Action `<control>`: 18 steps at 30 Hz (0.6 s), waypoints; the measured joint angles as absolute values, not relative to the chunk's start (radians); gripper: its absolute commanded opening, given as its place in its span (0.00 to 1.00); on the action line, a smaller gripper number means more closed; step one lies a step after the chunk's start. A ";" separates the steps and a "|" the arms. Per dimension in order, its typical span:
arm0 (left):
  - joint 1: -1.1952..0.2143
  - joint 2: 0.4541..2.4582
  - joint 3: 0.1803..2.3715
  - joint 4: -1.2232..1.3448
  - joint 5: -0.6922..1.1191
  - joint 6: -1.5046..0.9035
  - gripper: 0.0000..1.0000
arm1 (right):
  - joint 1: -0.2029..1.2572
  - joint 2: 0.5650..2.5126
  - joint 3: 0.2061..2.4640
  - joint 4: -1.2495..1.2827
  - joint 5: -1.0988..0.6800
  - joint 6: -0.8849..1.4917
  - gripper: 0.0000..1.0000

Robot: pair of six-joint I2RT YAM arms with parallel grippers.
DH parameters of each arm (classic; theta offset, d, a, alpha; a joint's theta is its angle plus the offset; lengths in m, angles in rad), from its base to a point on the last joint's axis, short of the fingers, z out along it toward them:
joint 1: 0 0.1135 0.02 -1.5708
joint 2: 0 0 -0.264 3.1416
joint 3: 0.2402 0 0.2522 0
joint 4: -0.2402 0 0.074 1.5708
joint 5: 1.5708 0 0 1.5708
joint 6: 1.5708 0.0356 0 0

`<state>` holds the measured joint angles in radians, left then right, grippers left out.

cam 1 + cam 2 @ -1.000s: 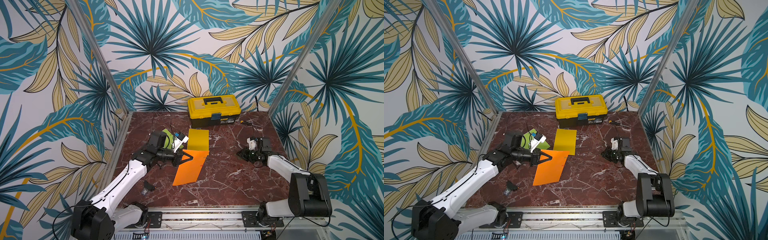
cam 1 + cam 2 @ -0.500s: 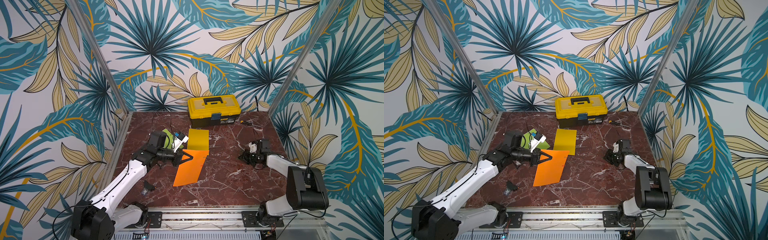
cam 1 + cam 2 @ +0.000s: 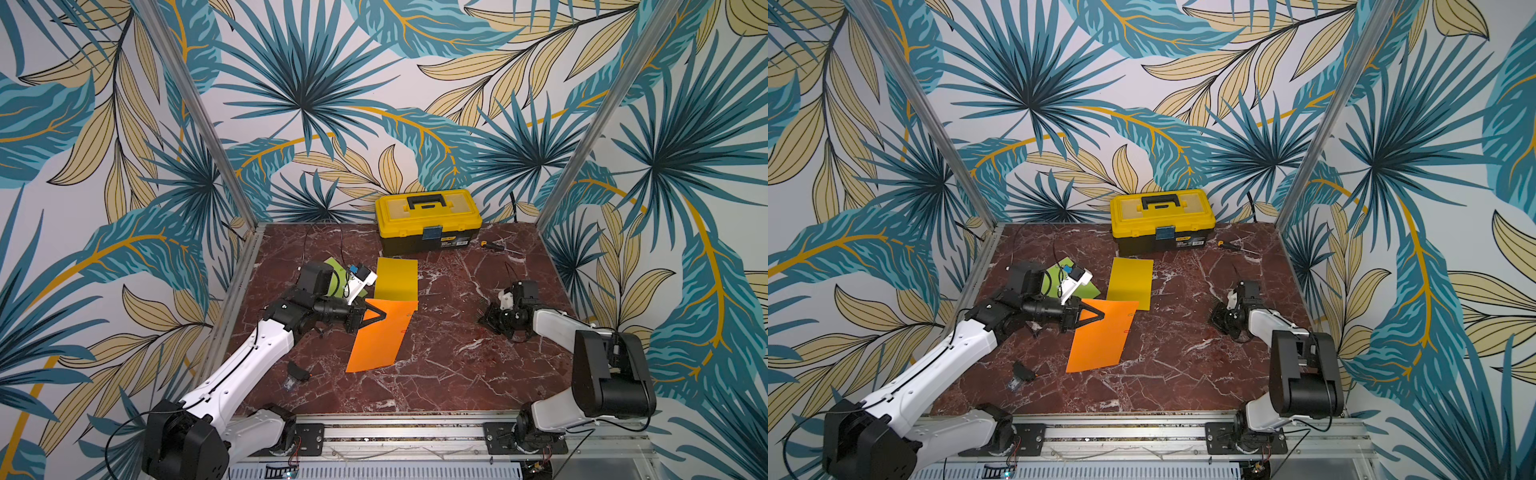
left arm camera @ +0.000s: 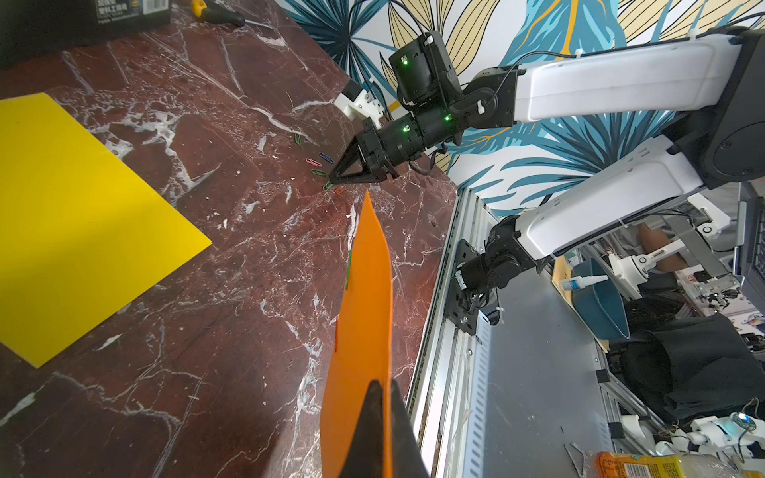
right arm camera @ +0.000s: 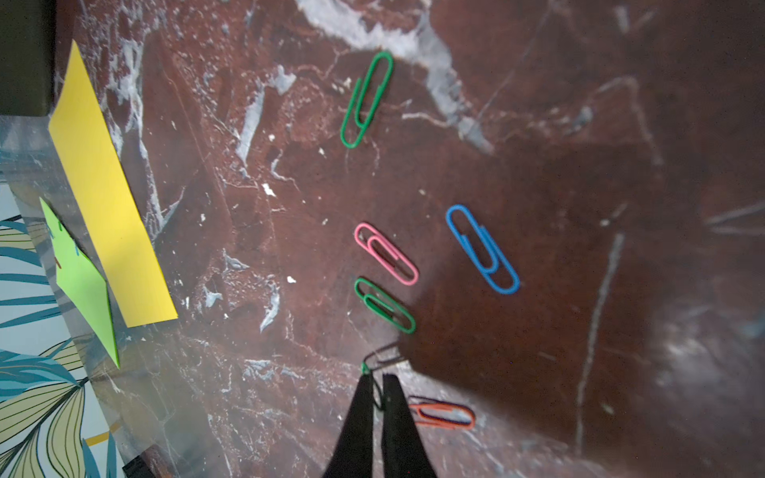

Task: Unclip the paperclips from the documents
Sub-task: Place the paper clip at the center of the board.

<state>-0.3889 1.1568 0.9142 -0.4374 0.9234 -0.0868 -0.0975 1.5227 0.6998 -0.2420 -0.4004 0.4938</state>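
Right pincer (image 5: pixel 377 378) shifted, green paperclip (image 5: pixel 376 396) pinched; left pincer (image 4: pixel 383 385) unmoved, clamping orange document (image 4: pixel 364 289).

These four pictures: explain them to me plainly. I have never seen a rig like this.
A left arm and a right arm stand at a marble table. Two pictures look down from overhead; the other two come from cameras on the arms' wrists. On the table lie a yellow sheet, a green sheet, a toolbox, a screwdriver and loose clips. The left end effector is shut on the orange sheet, holding one edge up. The right end effector pinches a green clip.
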 measured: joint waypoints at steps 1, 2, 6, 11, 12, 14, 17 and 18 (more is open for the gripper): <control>-0.389 1.157 0.914 -0.437 0.923 -0.087 0.00 | -0.097 1.523 0.700 -0.246 -0.398 0.496 0.20; -0.389 1.157 0.914 -0.438 0.924 -0.087 0.00 | -0.098 1.523 0.700 -0.250 -0.395 0.498 0.23; -0.389 1.157 0.914 -0.438 0.924 -0.087 0.00 | -0.098 1.519 0.700 -0.268 -0.387 0.495 0.33; -0.389 1.157 0.914 -0.437 0.924 -0.087 0.00 | -0.099 1.497 0.700 -0.290 -0.369 0.492 0.42; -0.389 1.157 0.914 -0.437 0.924 -0.087 0.00 | -0.099 1.494 0.700 -0.293 -0.368 0.490 0.43; -0.389 1.157 0.914 -0.437 0.924 -0.087 0.00 | -0.099 1.485 0.700 -0.297 -0.367 0.486 0.45; -0.389 1.157 0.914 -0.437 0.923 -0.087 0.00 | -0.099 1.468 0.705 -0.307 -0.372 0.471 0.47; -0.389 1.157 0.914 -0.437 0.924 -0.087 0.00 | -0.098 1.461 0.709 -0.312 -0.376 0.463 0.48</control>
<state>-0.3889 1.1568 0.9142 -0.4374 0.9237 -0.0868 -0.0982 1.4609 0.7090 -0.3119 -0.3759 0.4625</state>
